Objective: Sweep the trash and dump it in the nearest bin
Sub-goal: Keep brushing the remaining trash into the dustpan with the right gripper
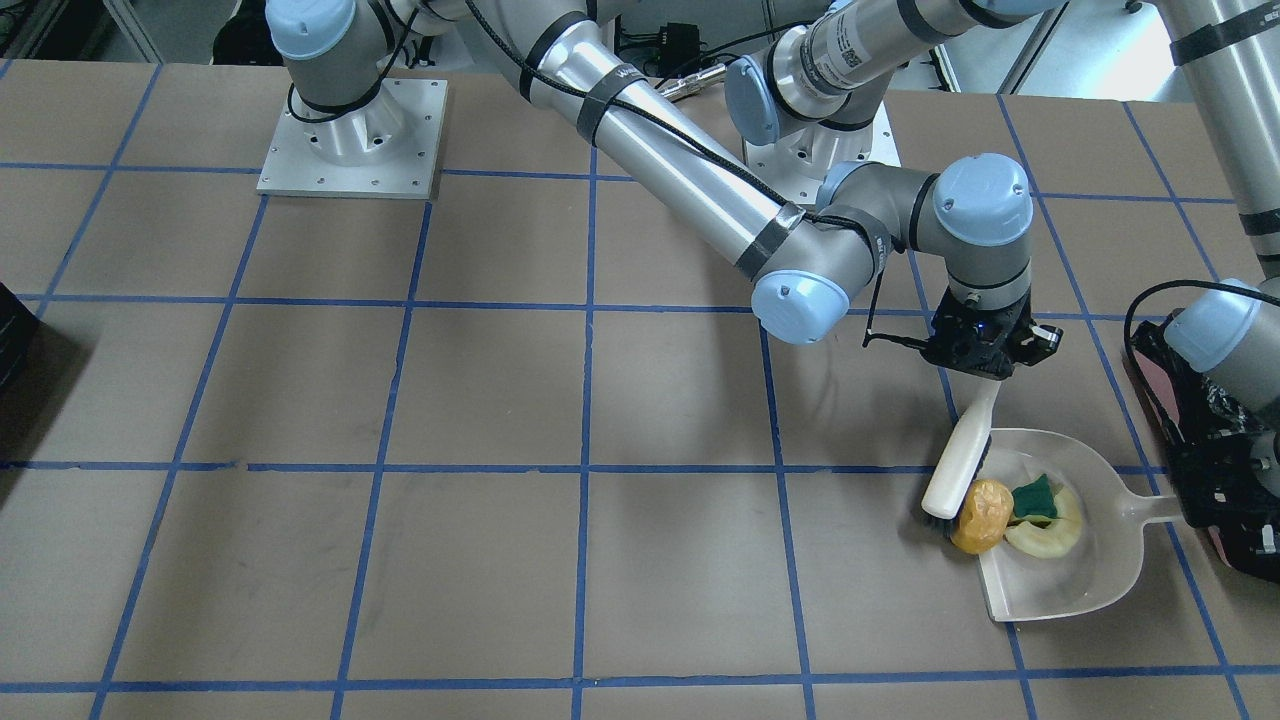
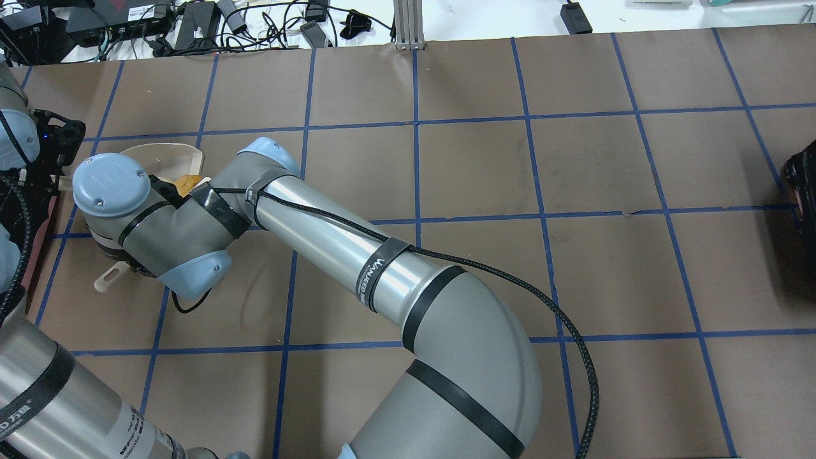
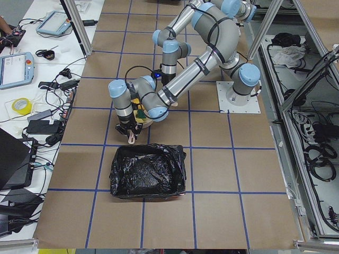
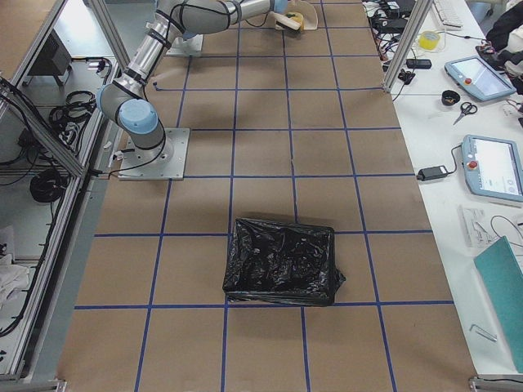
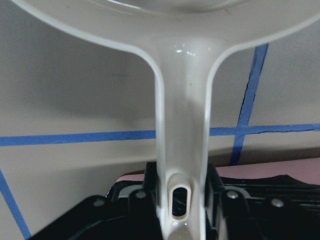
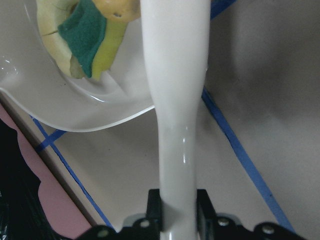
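Observation:
A translucent white dustpan (image 1: 1075,575) lies flat on the table. In it lie the green-and-yellow sponge wedge (image 1: 1035,497) and the pale crescent (image 1: 1050,537). The orange lump (image 1: 980,515) sits at the pan's mouth, touching the head of the white brush (image 1: 958,470). My right gripper (image 1: 985,375) is shut on the brush handle (image 6: 175,150). My left gripper (image 5: 180,200) is shut on the dustpan handle (image 5: 182,125). The pink-sided bin (image 1: 1160,395) with its black bag (image 3: 148,172) stands right behind the left gripper.
Another black-lined container (image 4: 282,261) stands far off on the table's opposite end, seen as a dark shape (image 1: 15,340). The right arm's long link (image 2: 357,255) stretches across the left half of the table. Blue tape lines grid the brown surface.

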Robot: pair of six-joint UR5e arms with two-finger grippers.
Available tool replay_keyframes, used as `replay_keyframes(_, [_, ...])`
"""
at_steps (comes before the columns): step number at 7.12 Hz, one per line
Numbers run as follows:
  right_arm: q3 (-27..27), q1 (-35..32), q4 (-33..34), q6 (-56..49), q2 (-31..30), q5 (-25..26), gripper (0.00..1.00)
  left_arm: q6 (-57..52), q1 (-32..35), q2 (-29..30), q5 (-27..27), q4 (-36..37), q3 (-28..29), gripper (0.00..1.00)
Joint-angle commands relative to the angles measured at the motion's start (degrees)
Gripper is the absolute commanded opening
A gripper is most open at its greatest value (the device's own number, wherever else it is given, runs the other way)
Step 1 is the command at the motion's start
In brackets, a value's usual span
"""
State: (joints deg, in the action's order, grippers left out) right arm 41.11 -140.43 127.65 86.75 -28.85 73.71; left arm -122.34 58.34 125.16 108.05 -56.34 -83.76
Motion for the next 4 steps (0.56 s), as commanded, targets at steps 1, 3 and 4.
replay_keyframes(1, [-1.6,-0.4,0.1,0.0,0.4,-1.4,0.00,0.0,-0.1,0.0,0.0,0.0,0.0,0.00])
replay_keyframes(3, [-2.7,-1.2,-0.2,-5.5,1.5,-2.7,0.00,0.0,-0.1,0.0,0.0,0.1,0.0,0.00])
replay_keyframes(4, [-2.7,-1.8,-0.5,-10.8,3.3,-1.6,0.00,0.0,0.0,0.0,0.0,0.0,0.0,0.00])
